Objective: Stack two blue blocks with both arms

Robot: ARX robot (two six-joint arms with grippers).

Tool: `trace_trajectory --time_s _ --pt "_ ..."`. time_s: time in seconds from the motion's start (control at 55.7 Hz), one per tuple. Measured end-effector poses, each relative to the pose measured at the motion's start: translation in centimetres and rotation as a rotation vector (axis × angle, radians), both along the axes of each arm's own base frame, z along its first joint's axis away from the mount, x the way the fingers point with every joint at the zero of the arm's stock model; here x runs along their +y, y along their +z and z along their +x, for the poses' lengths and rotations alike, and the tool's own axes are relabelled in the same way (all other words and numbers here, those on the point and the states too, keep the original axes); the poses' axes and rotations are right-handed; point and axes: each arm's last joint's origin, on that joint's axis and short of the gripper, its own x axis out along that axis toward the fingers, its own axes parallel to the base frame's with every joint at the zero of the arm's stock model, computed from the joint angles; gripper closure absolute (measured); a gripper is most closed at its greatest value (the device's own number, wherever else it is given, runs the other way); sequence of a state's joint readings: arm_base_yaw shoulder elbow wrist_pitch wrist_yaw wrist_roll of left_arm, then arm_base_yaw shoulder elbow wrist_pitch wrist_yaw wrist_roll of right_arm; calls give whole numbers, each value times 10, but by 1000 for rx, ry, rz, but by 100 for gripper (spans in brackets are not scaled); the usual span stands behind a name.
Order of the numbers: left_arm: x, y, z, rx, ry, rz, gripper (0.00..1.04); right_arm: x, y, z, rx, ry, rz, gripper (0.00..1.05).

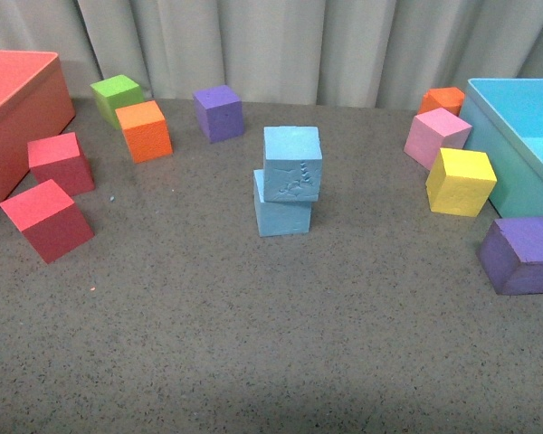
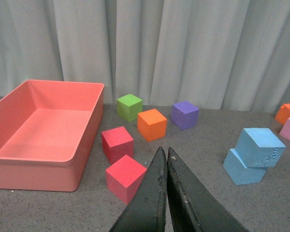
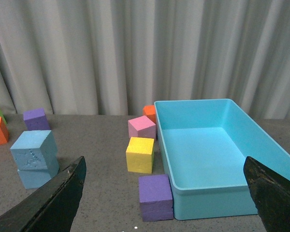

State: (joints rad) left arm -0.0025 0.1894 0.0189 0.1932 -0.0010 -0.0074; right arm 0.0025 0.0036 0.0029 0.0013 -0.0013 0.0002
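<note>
— Two blue blocks sit in the middle of the gray table, and one is on top of the other. Do we see that?

— Yes, we do. The top blue block has bumpy marks on its front face. It sits a bit turned and a bit toward 3 o'clock on the bottom blue block, so the sides do not line up.

— What do we see around them?

— At 11 o'clock from the stack we see a purple block. Farther toward 10 o'clock are an orange block and a green block just behind it. At 9 o'clock are two red blocks, near the red bin.

— And on the other side?

— At 3 o'clock we see a yellow block, with a pink block behind it and another orange one past that. A second purple block sits at 4 o'clock, right beside the big blue bin.

— Where are our hands?

— Our front camera shows no arms. Our left gripper has its two black fingers pressed together with nothing between them, well apart from the stack. Our right gripper has its fingers spread wide and holds nothing.
</note>
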Motion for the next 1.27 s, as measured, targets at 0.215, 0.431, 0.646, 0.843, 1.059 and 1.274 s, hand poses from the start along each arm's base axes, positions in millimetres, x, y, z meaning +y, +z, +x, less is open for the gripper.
trace_trajectory --time_s 0.215,0.431,0.646,0.843,1.059,1.274 --pt "0 -4 -11 14 -1 0 101 0 0 0 0 0 0 10" --pt "0 -3 -12 6 -1 0 87 0 0 0 0 0 0 10" --pt "0 -3 -12 6 -1 0 49 0 0 0 0 0 0 10" --pt "0 -3 -12 6 -1 0 16 0 0 0 0 0 0 10" --pt "0 -3 -12 6 -1 2 7 0 0 0 0 0 0 10" --pt "0 -3 -12 6 -1 2 7 0 0 0 0 0 0 10"
